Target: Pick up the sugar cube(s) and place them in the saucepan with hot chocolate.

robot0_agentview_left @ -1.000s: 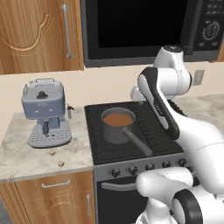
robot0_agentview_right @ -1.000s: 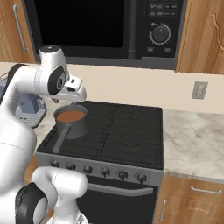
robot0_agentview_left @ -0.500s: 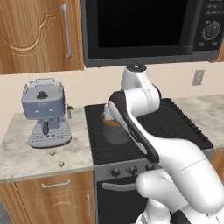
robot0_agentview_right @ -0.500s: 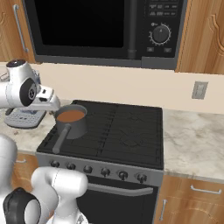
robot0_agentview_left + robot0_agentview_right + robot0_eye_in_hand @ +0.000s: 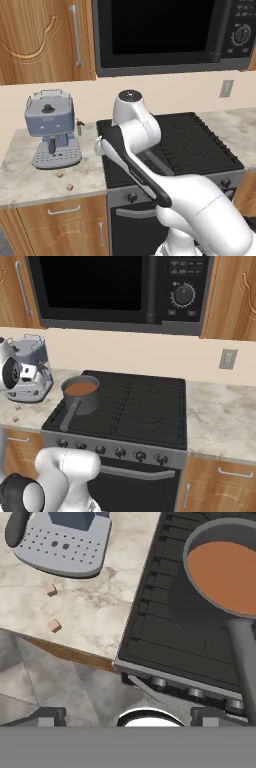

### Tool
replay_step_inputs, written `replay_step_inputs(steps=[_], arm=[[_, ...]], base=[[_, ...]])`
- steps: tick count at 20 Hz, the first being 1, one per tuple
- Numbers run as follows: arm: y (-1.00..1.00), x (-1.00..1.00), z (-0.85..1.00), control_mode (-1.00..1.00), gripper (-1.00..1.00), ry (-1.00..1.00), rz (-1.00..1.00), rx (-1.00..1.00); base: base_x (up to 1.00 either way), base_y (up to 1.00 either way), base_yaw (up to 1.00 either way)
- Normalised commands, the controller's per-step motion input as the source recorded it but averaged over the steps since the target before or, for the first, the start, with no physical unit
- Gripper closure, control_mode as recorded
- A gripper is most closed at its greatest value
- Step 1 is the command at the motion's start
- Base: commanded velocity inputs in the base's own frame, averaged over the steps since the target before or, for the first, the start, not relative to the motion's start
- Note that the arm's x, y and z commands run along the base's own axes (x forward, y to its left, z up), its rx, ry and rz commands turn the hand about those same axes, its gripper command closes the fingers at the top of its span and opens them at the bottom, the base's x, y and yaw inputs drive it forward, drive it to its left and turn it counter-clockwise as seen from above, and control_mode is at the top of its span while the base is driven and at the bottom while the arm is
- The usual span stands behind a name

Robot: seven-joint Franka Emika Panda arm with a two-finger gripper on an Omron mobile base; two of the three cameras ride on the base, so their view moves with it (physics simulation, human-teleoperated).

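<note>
Marble counter [image 5: 95,607], two sugar cubes [image 5: 53,625] well left of the wide-spread gripper [image 5: 127,714] (nothing held), saucepan [image 5: 225,567] upper right

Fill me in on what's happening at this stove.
A white robot arm is working over the counter beside the stove. Two sugar cubes lie apart on the marble counter, in front of the espresso machine; neither is picked up yet. The saucepan with hot chocolate sits on the stove's front left burner, its handle pointing toward the knobs. The gripper's fingers stand wide open and hold nothing, with the cubes and pan ahead of them.
</note>
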Motion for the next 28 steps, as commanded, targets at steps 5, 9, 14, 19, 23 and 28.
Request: replay_step_inputs(steps=[5,9,14,19,23,28], arm=[[0.63,-0.4,0.0,-1.0,-1.0,0.01,0.14,0.0],[0.73,-0.24,-0.09,-1.0,-1.0,0.0,0.19,0.0],[0.44,0.04,-0.36,-1.0,-1.0,0.0,0.18,0.01],[0.25,0.59,-0.58,-1.0,-1.0,0.07,0.13,0.11],[0.08,0.69,-0.42,-1.0,-1.0,0.04,0.07,0.07],[0.04,0.21,-0.09,-1.0,-1.0,0.01,0.0,-0.01]], base=[[0.0,0.0,0.0],[0.0,0.0,0.0],[0.0,0.0,0.0],[0.0,0.0,0.0],[0.0,0.0,0.0],[0.0,0.0,0.0]])
